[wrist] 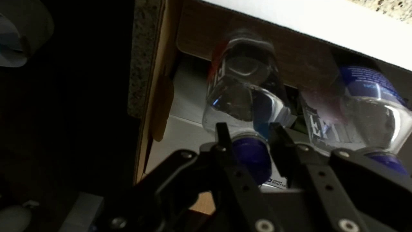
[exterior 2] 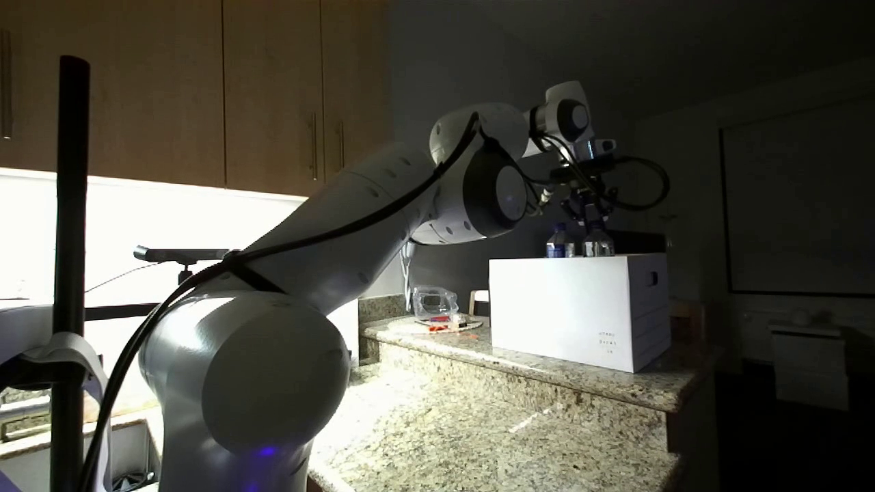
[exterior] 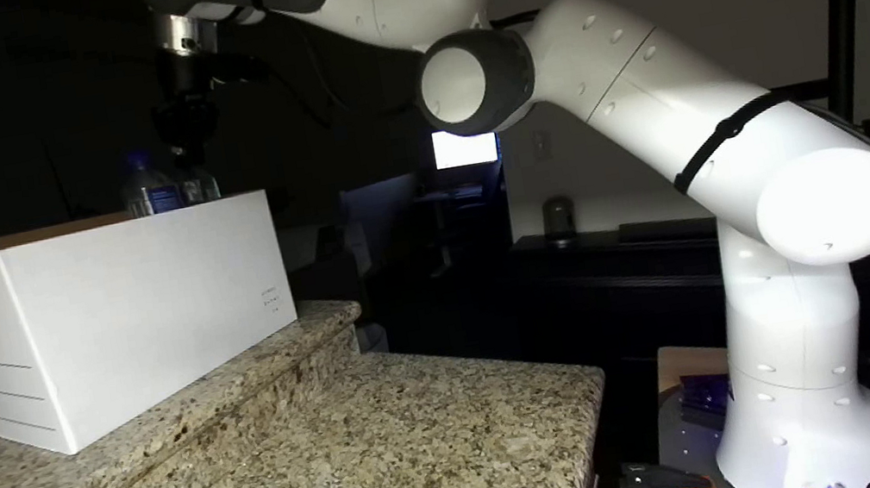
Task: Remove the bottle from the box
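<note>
The large white box (exterior: 155, 297) stands on the raised granite ledge and also shows in an exterior view (exterior 2: 560, 307). In the wrist view I look down past its wall (wrist: 309, 24). A clear bottle with a blue cap (wrist: 241, 109) stands in the box near one end, its top above the rim in both exterior views (exterior: 199, 187) (exterior 2: 599, 244). My gripper (wrist: 249, 130) is partly closed, its fingers against both sides of this bottle's neck just below the cap. A second blue-capped bottle (wrist: 375, 112) stands beside it, outside the fingers, also in both exterior views (exterior: 149, 189) (exterior 2: 560, 244).
Flat white boxes (wrist: 177, 141) lie inside under the bottles. The granite ledge (exterior: 243, 357) drops to a lower counter (exterior: 399, 459). A clear plastic container (exterior 2: 435, 301) and small items sit farther along the ledge. Wooden cabinets (exterior 2: 273, 89) hang above the counter.
</note>
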